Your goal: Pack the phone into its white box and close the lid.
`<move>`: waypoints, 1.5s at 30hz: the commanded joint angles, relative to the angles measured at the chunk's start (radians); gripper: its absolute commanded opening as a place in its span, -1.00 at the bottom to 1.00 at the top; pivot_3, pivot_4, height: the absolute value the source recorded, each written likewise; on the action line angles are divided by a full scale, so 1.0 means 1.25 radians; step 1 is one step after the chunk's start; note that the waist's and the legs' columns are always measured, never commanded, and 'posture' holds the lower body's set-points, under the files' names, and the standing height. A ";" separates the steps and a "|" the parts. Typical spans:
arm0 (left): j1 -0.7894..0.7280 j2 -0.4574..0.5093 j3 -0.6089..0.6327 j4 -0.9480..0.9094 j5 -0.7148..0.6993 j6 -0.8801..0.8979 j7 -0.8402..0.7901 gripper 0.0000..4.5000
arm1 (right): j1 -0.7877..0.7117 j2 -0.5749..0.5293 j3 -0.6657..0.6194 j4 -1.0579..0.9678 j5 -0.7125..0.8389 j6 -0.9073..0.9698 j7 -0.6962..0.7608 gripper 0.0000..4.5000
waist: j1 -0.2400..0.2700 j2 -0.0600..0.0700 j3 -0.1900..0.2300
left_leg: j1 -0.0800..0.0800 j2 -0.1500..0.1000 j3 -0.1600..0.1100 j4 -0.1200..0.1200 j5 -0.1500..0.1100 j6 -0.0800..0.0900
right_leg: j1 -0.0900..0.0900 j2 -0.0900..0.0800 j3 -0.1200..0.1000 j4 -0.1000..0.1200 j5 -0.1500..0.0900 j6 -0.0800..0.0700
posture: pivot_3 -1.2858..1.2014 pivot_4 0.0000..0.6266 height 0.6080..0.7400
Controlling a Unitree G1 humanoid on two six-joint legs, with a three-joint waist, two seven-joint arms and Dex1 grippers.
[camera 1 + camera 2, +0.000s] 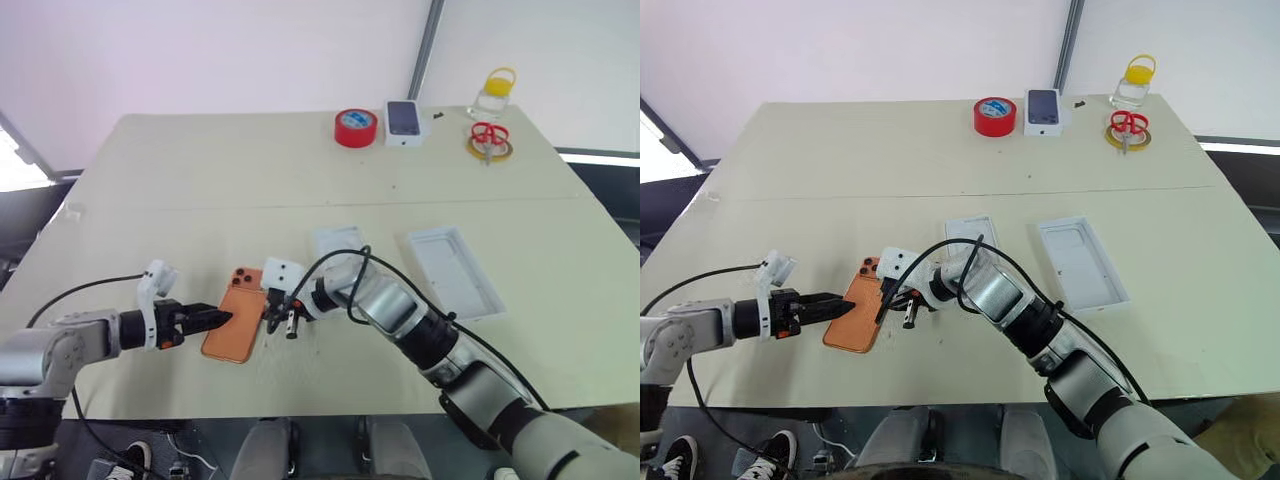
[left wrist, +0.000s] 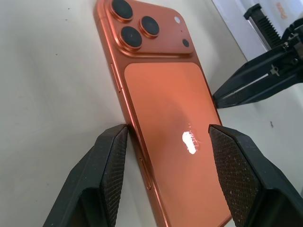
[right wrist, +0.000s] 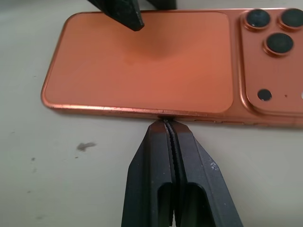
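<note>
A slim orange smartphone (image 1: 238,318), back up with its three dark lenses showing, lies flat on the cream tabletop (image 1: 200,170) between the robot's two pincers, not yet lifted. The left pincer (image 2: 166,142) stands released, its two black fingers spread either side of the handset's width, one finger beside the long edge and the other over the orange back; whether they touch it cannot be told. The right pincer (image 3: 169,124) is clenched on nothing, its closed tips pressed against the phone's opposite long edge, as if to brace or nudge it.

Packing has barely begun, by the look of it. A shallow white rectangular tray, the white box (image 1: 971,233), waits just beyond the right pincer, partly hidden by the arm. The lid (image 1: 1083,264), a white tray with raised rim, lies open side up farther out past the right arm, well apart from both pincers. Still to come: gripping the phone, laying it in the box, then fitting the lid.
</note>
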 commanded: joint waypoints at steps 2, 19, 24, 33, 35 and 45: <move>-0.020 -0.079 -0.050 0.009 -0.048 0.086 0.017 0.27 | 0.003 0.018 0.011 0.006 -0.022 -0.010 -0.034 -0.97 | 0.003 0.000 0.000 | 0.001 0.000 -0.001 0.000 0.000 0.000 | 0.001 0.000 0.000 0.000 0.000 0.000 | 0.03 -0.52 1.00; -0.055 -0.075 0.047 0.098 -0.082 0.176 0.031 0.27 | 0.022 -0.001 0.013 0.012 -0.043 -0.051 -0.047 -0.97 | -0.008 -0.004 -0.001 | -0.001 0.001 -0.001 0.000 0.000 0.000 | -0.001 0.002 0.000 0.000 -0.001 0.001 | 0.03 -0.52 1.00; -0.062 -0.093 0.056 0.129 -0.093 0.172 0.040 -0.56 | 0.024 0.000 0.011 0.012 -0.045 -0.054 -0.050 -1.00 | -0.008 -0.005 0.000 | -0.002 0.001 -0.001 -0.001 0.000 0.000 | -0.002 0.002 0.000 0.000 -0.001 0.001 | 0.03 -0.52 1.00; -0.055 -0.101 0.066 0.135 -0.114 0.200 0.050 -0.56 | 0.026 -0.007 0.016 0.004 -0.051 -0.060 -0.051 -1.00 | -0.008 -0.006 0.000 | -0.002 0.001 -0.001 -0.001 0.000 0.000 | -0.003 0.001 0.000 0.000 -0.001 0.001 | 0.03 -0.52 1.00; -0.061 -0.104 0.072 0.149 -0.115 0.202 0.056 -0.81 | 0.027 -0.006 0.016 0.004 -0.053 -0.063 -0.053 -1.00 | -0.007 -0.006 0.000 | -0.002 0.001 -0.001 -0.002 0.000 0.000 | -0.003 -0.001 0.000 -0.001 -0.001 0.001 | 0.03 -0.52 1.00; -0.094 -0.146 0.185 0.206 -0.200 0.270 0.092 -0.99 | 0.045 0.007 -0.073 -0.058 -0.008 -0.118 -0.075 -1.00 | -0.005 -0.007 0.001 | -0.002 0.001 -0.001 -0.003 0.000 0.000 | -0.003 -0.001 0.000 -0.001 -0.001 0.001 | 0.03 -0.52 1.00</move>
